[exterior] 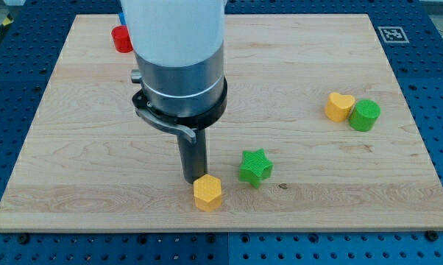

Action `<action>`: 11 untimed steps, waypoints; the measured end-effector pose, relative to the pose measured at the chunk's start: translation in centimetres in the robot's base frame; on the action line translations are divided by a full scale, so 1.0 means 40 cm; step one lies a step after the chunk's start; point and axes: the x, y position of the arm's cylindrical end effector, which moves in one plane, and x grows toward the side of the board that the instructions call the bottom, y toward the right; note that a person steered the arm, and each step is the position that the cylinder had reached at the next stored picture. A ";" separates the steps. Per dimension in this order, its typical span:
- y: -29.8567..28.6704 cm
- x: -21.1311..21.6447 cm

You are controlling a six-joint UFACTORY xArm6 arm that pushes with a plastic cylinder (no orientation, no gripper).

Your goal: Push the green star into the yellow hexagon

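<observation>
The green star (255, 167) lies on the wooden board (82, 147) a little below its middle. The yellow hexagon (207, 193) lies down and to the left of the star, with a small gap between them. My tip (193, 180) stands just above and left of the yellow hexagon, touching or nearly touching it. The green star is to the right of the tip, apart from it.
A yellow heart (339, 107) and a green cylinder (366, 115) sit side by side at the view's right. A red block (121, 39) and a bit of a blue block (122, 18) show at the top left, partly behind the arm. A fiducial marker (391, 34) is at the board's top right corner.
</observation>
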 end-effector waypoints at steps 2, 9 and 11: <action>0.066 -0.105; 0.309 0.015; 0.330 -0.130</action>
